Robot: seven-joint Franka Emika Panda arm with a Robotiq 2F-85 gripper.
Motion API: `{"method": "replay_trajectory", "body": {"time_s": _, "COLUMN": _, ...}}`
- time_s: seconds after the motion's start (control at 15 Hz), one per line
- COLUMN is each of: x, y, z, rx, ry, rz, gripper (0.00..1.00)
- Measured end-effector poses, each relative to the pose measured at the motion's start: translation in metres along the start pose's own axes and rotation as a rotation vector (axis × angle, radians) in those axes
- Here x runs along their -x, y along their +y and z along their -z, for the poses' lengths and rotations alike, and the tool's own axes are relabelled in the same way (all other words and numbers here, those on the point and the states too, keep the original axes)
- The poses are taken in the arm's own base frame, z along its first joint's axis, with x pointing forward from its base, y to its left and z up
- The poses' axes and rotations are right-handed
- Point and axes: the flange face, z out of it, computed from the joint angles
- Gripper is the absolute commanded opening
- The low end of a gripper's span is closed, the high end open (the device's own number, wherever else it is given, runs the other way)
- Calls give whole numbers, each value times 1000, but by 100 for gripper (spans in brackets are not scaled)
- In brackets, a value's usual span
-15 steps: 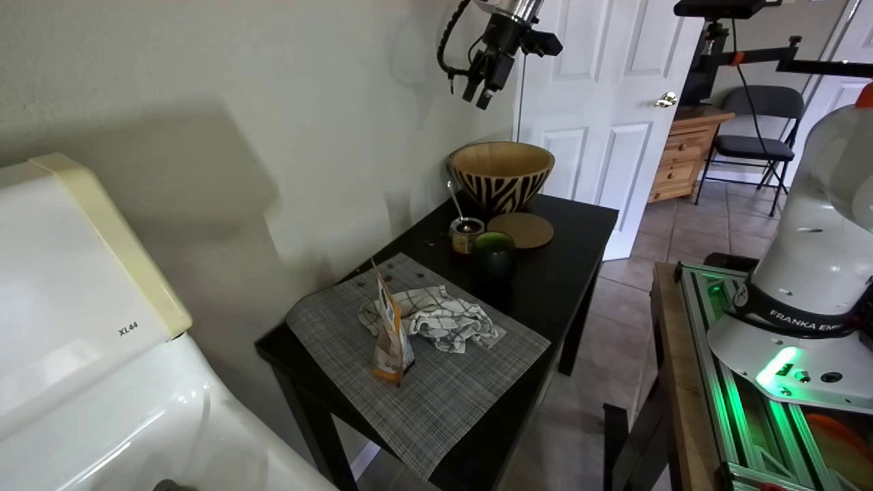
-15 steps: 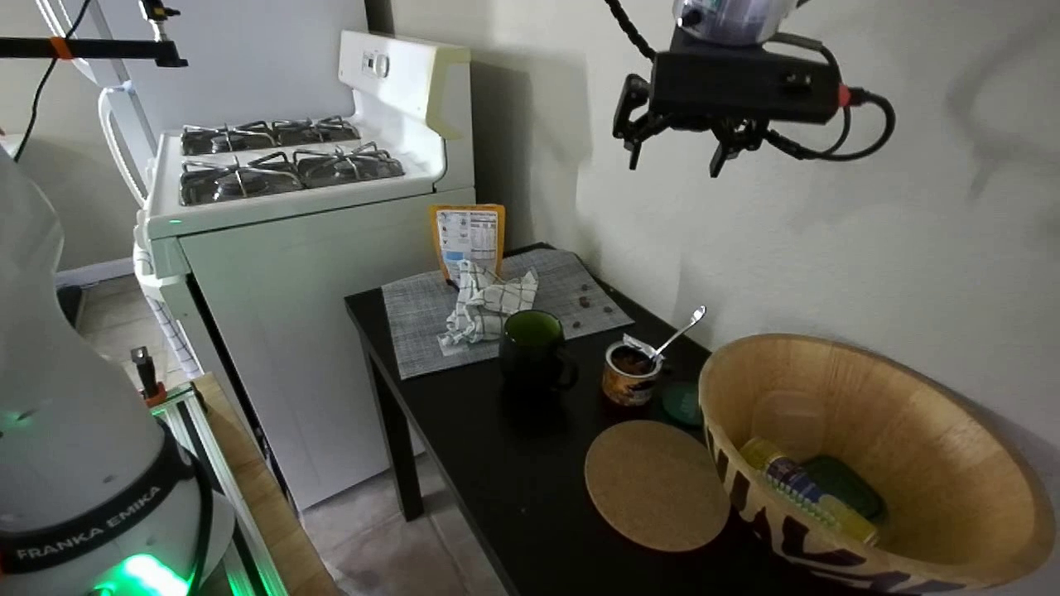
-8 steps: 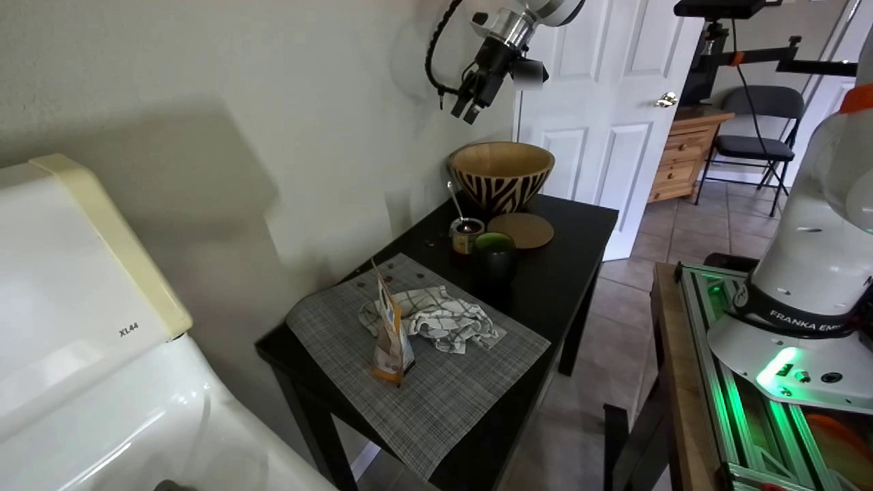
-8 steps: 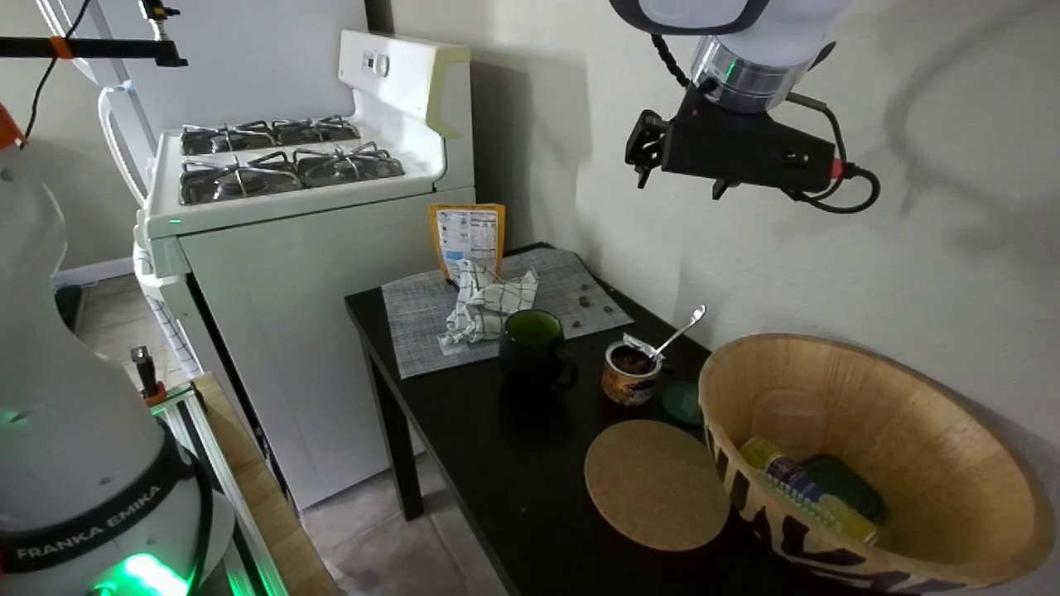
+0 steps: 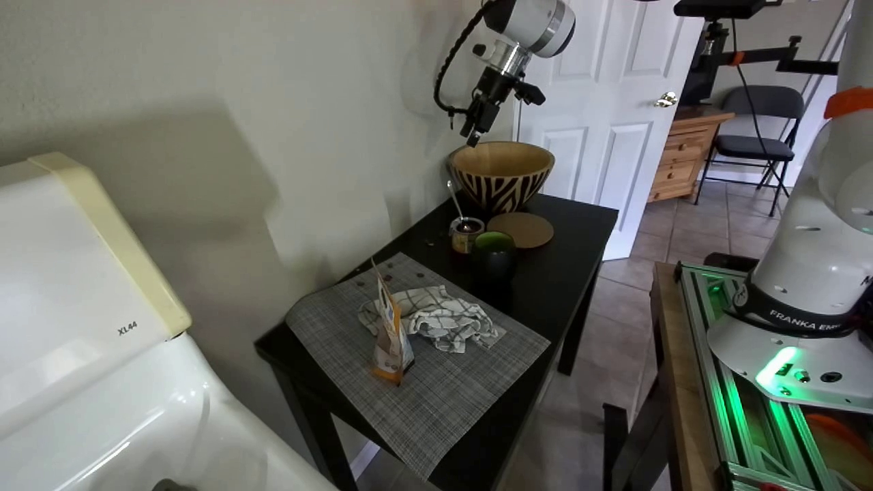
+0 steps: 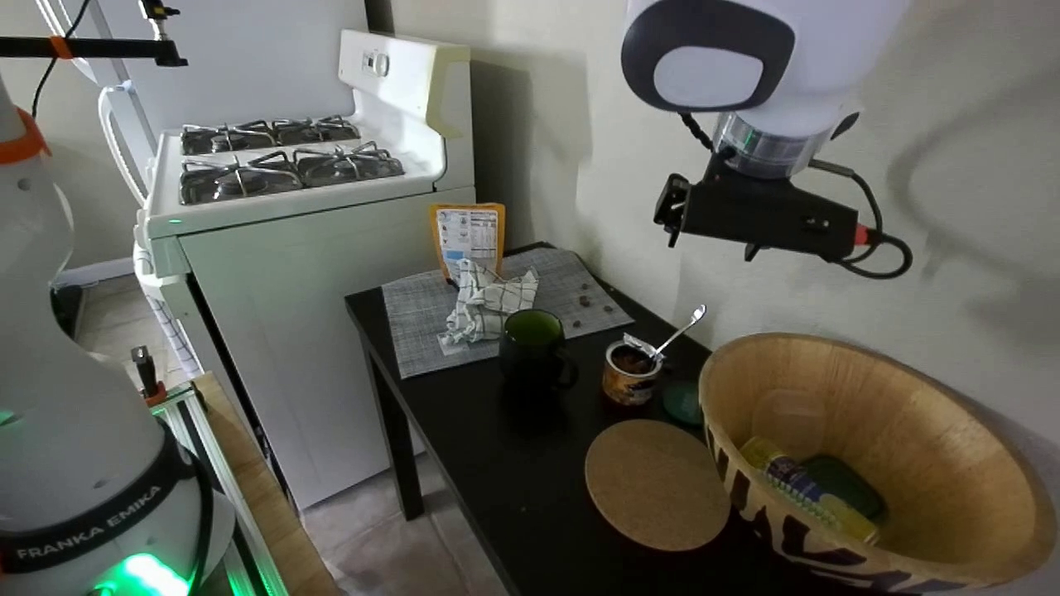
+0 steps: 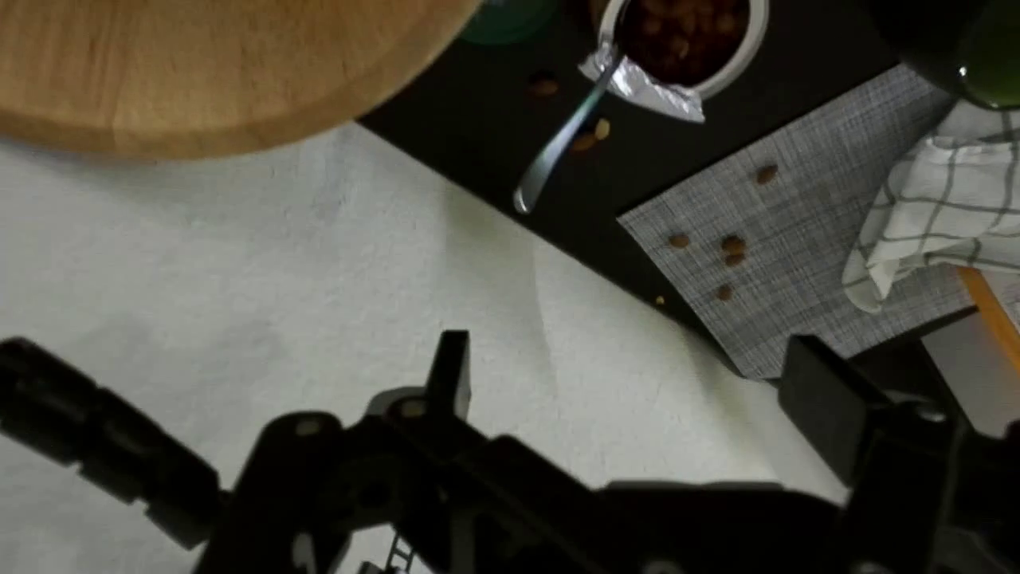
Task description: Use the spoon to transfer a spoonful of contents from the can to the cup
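The can [image 6: 627,386] is a small tin with peeled-back foil and brown nuts inside; it also shows in an exterior view [image 5: 465,242] and the wrist view [image 7: 749,56]. The silver spoon [image 6: 681,333] stands tilted in the can, its handle [image 7: 558,155] leaning out toward the wall. The cup [image 6: 530,364] is a dark mug with a green inside, beside the can; it is partly cut off in the wrist view [image 7: 992,72]. My gripper [image 6: 712,247] is high above the table near the wall, apart from the spoon. In the wrist view the gripper [image 7: 628,339] is open and empty.
A large patterned wooden bowl [image 6: 828,389] stands right by the can. A cork disc [image 6: 654,488] and green lid [image 6: 681,403] lie on the black table. A grey placemat [image 5: 464,389] bears a checked cloth [image 5: 447,320], a pouch [image 6: 468,240] and loose nuts. A wall runs behind.
My gripper has moved down toward the table, from well above the bowl to nearer the level of its rim in an exterior view. The can, spoon and cup have not moved.
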Motion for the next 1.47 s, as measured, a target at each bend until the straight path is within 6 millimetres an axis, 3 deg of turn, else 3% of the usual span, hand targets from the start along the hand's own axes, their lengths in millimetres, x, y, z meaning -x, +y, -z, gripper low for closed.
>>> {"method": "replay_trajectory", "body": {"time_s": 0.2, "x": 19, "y": 11, "z": -30, "rx": -6, "ry": -29, "rz": -46, "gripper": 100}}
{"method": "replay_trajectory", "body": {"time_s": 0.53, "x": 21, "y": 16, "z": -69, "rx": -49, "ry": -20, "rz": -69, "gripper": 95}}
{"method": "replay_trajectory", "body": {"time_s": 1.47, "x": 21, "y": 27, "z": -113, "rx": -60, "ry": -21, "rz": -72, "gripper": 78}}
